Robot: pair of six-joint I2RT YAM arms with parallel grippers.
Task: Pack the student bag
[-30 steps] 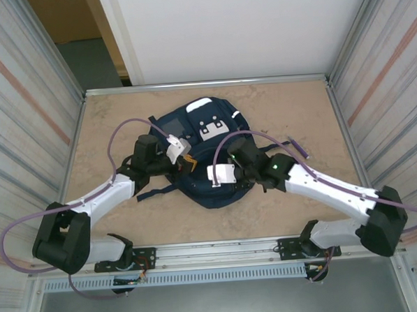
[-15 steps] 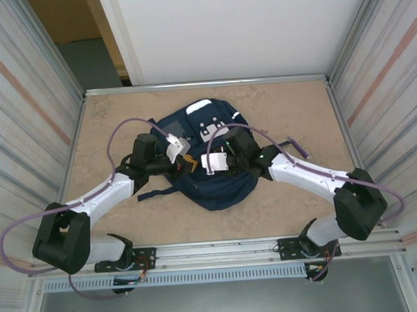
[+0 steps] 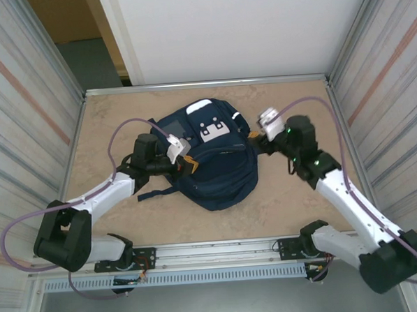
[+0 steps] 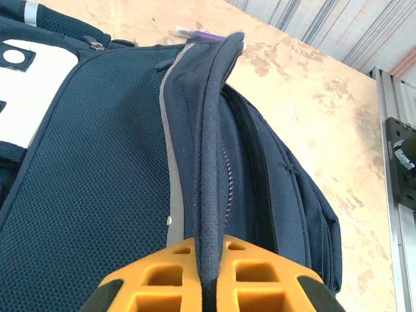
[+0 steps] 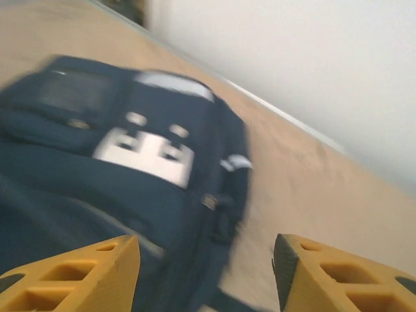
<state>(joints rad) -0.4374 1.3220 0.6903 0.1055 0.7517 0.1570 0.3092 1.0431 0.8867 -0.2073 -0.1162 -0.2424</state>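
Beige speckled bench (image 3: 302,214) under everything, ribbed metal walls on either side. Closest in, my left end effector (image 4: 209,253) is pinched together on the padded rim of the student bag (image 3: 217,180), over on the bag's left side, and the zip gap shows just beside that lip. The bag sits mid-bench with its long axis running away from my bases, white patches at the far end. Further out, my right end effector (image 3: 255,142) hangs by the bag's far right shoulder, fingers apart, nothing between them. From there the bag lies to its left and a bit nearer. My guess is the right one is free to load stuff, and the opening it needs is across the bag, by my left.
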